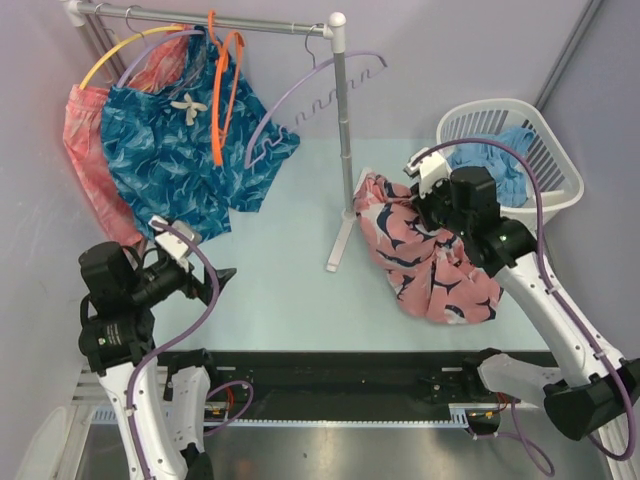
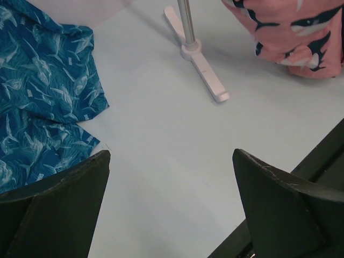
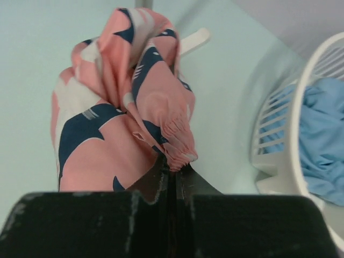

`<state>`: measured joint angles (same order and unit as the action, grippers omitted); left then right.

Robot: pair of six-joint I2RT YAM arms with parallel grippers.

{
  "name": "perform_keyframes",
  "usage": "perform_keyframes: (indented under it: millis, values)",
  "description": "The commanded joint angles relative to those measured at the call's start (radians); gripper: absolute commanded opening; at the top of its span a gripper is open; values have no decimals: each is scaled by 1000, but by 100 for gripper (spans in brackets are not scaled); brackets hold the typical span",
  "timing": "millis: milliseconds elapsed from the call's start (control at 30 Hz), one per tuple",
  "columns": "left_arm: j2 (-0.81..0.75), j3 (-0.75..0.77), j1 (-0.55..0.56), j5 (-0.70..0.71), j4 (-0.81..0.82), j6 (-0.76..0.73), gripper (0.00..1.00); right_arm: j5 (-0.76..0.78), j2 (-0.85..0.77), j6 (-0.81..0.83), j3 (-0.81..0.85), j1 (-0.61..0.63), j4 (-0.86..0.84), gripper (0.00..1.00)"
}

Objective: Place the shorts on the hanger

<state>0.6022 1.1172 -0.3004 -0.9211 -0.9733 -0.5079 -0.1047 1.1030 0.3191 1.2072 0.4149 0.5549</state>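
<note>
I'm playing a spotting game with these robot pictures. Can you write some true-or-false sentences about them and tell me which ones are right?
1. The right arm's jaws are shut on the pink shorts. True.
2. The orange hanger lies flat on the table. False: it hangs from the rail.
3. The left arm's jaws are wide open and hold nothing. True.
4. The white basket has nothing in it. False: some blue cloth lies inside.
5. The teal shorts are in the basket. False: they hang from the rail at the left.
</note>
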Motion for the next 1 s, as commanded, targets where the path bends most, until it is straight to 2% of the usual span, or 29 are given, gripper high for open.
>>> perform_keyframes:
  millis: [0,67,100,133,200,233,333,433,600,633,733,833,867,967]
  values:
    - [-1,-16,4,-67,-8,-47,100,255,-37,104,31,100,-141,0]
    - [1,-26,4,-87,1,-44,100,192,-25,124,29,200,-84,4]
    - [2,-31,4,-102,5,-47,100,133,-8,135,29,237,16,17]
    - [5,-42,4,-113,5,-53,100,-9,-3,136,28,315,69,53]
    - [14,-53,3,-128,-18,-110,100,-126,-3,146,22,376,188,81]
    - [16,-68,4,-139,-30,-141,100,-176,-8,153,20,404,215,100]
    - [7,-85,6,-124,-90,-263,100,-115,-34,153,20,418,228,100]
    - [-4,-102,10,-121,-151,-388,100,-142,-43,163,20,316,247,100]
    - [48,-158,70,-114,-180,-481,100,-340,24,245,8,-52,338,100]
    - [70,-193,84,-113,-171,-486,100,-367,44,264,5,-85,342,100]
    - [94,-281,170,-73,-58,-434,100,-415,124,297,5,-165,355,100]
    - [102,-359,326,33,94,-360,99,-423,205,282,0,-169,355,99]
    - [110,-376,410,63,148,-351,98,-423,230,275,-4,-169,347,99]
    - [128,-428,562,186,220,-351,97,-411,307,235,-8,-171,289,100]
